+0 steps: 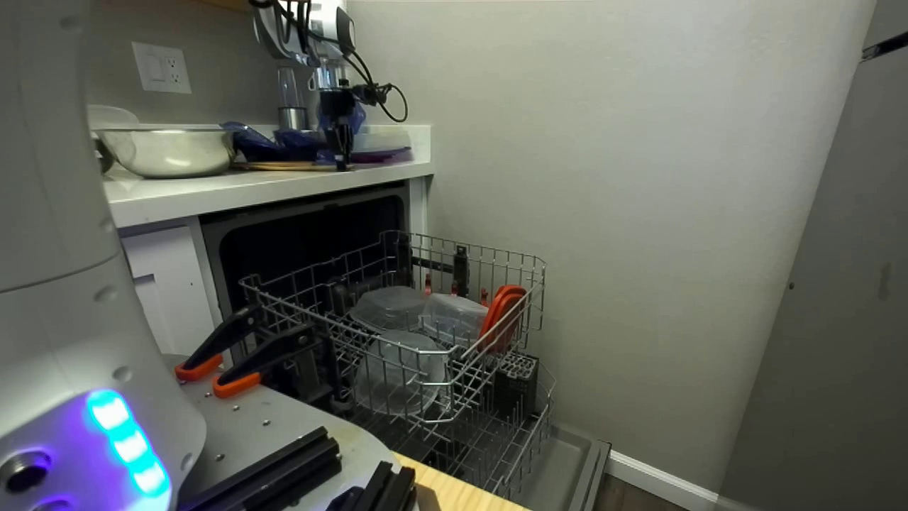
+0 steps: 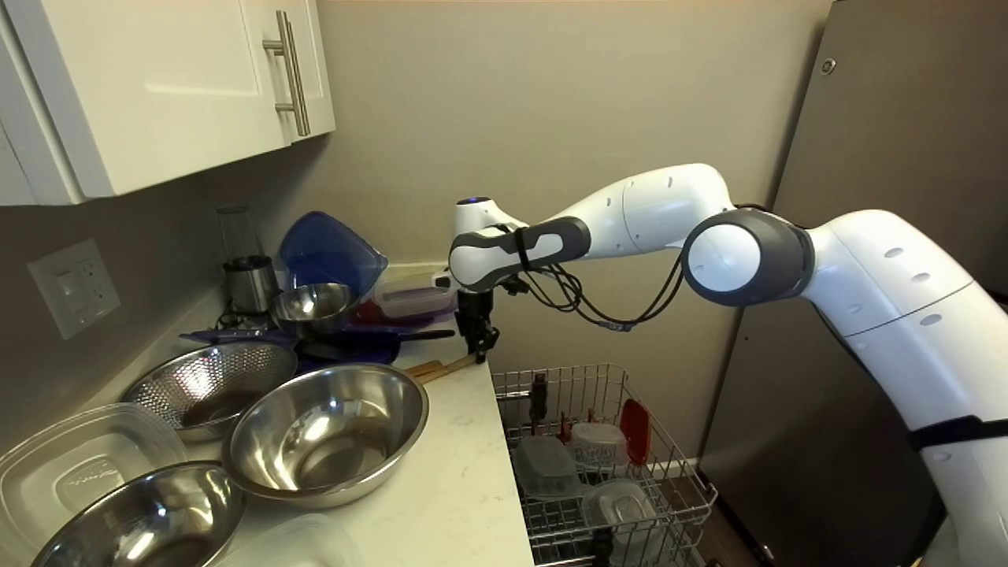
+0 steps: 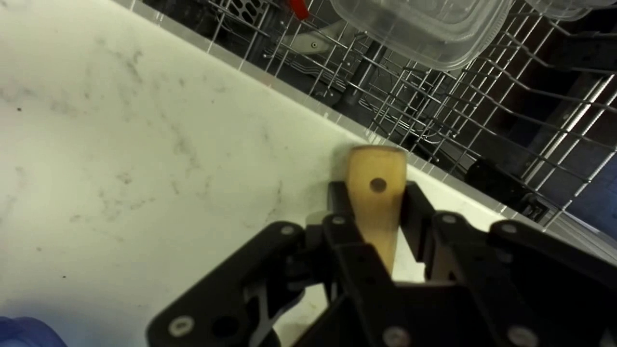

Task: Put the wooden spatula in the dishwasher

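A household-style kitchen. A white overhead cupboard [image 2: 173, 87] with a metal bar handle [image 2: 292, 75] hangs above a pale worktop [image 2: 465, 472], which holds steel bowls [image 2: 315, 468] and a perforated colander [image 2: 209, 382]. Under the worktop, a built-in dishwasher [image 1: 312, 231] stands open, its wire upper rack [image 1: 461, 273] pulled out and loaded with clear plastic containers [image 1: 454, 318]. A socket plate [image 2: 75, 289] sits on the wall [image 2: 150, 236].

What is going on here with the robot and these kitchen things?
The robot's gripper is closed on a wooden spatula, near its end with the hole, at the edge of the white counter. The spatula is not yet lifted off it. Below, the dishwasher stands open, its upper rack pulled out and holding clear plastic containers. The spatula is not yet in there.
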### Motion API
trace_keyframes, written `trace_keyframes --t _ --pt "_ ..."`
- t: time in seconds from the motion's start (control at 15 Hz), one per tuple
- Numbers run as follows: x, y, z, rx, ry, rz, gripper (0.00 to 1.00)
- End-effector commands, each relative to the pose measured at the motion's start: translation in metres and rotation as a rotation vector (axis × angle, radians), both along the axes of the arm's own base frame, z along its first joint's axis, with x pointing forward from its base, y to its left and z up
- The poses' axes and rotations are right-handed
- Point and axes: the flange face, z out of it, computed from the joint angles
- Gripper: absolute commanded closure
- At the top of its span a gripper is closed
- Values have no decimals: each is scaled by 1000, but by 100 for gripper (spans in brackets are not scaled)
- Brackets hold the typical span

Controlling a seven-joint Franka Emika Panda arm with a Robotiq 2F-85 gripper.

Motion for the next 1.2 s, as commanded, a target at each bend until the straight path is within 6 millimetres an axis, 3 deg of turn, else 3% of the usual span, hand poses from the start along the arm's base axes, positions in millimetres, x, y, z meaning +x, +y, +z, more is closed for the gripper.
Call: trace_keyframes --t 0.0,0.27,0.53,0.73,1.13 --pt "7 -30 34 10 -22 -85 93" --pt "17 -80 83 21 -95 -218 93" --pt "21 -128 118 -6 -141 -314 93" --pt "18 -150 131 -33 -154 -346 93" --pt "10 -174 159 -132 -168 -359 93"
